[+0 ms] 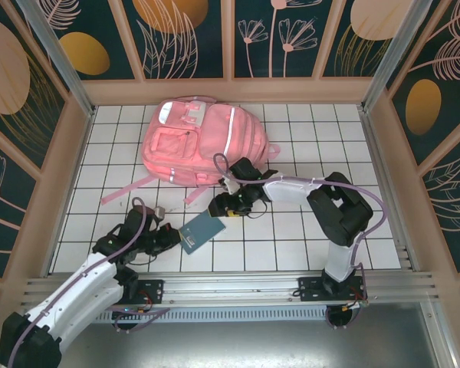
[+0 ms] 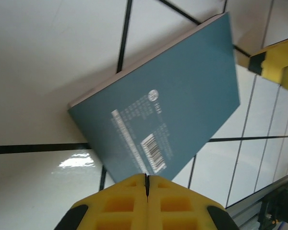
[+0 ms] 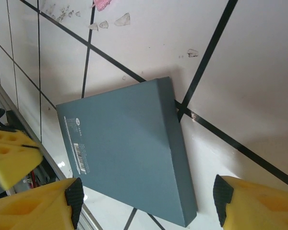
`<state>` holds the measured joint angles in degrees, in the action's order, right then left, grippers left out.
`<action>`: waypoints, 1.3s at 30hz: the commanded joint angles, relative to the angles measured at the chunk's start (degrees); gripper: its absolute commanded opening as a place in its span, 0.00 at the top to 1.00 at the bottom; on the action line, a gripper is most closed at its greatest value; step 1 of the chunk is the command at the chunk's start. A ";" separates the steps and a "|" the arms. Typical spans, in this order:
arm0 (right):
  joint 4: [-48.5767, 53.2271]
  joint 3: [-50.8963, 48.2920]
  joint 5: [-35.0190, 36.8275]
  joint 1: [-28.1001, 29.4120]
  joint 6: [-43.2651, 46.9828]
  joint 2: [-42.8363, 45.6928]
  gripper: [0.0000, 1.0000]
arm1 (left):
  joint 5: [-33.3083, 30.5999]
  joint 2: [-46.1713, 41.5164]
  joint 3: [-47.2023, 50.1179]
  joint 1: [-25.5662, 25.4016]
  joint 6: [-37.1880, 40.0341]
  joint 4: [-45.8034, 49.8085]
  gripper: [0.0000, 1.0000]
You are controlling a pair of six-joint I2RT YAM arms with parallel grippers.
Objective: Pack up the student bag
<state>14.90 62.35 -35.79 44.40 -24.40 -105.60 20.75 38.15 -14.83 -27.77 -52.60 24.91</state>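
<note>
The left gripper (image 2: 145, 181) has its fingers pressed flat together against the near edge of a teal book (image 2: 173, 105) (whether any of the cover is caught between them I cannot tell). The right gripper (image 3: 147, 199) hangs spread wide above the same book, near the middle of the table (image 1: 291, 238). The pink backpack (image 1: 195, 146) lies flat by the far edge, left of centre. It looks soft, floppy and light, so a strap (image 1: 126, 186) should give the surest hold, because loose fabric will sag.

A robot lab booth: a white-tiled bench (image 1: 291, 238) walled by leaf-patterned panels (image 1: 184, 34), with the left arm (image 1: 69, 295) and right arm (image 1: 333, 211) bolted to an aluminium rail (image 1: 230, 287).
</note>
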 commanded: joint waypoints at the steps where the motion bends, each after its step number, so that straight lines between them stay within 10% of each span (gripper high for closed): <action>1: 0.24 1.21 -2.68 0.86 -0.80 -1.98 0.26 | 0.43 1.23 1.18 -0.26 -1.92 -4.81 0.95; 17: -6.74 -1.28 -17.99 1.21 -5.20 -5.92 0.29 | 1.76 11.68 4.77 -0.36 -1.60 -14.43 0.95; 33: -35.23 -10.24 -30.06 2.10 -26.37 -0.26 0.44 | 2.73 12.40 5.51 -0.36 -1.28 -15.67 0.95; 39: -17.51 -5.29 -20.70 2.21 -15.12 -2.21 0.47 | 0.74 9.22 3.15 -0.36 -1.62 -11.45 0.79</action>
<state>-9.54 54.59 -60.23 47.00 -44.73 -108.09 23.46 49.08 -10.90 -27.79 -54.22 8.64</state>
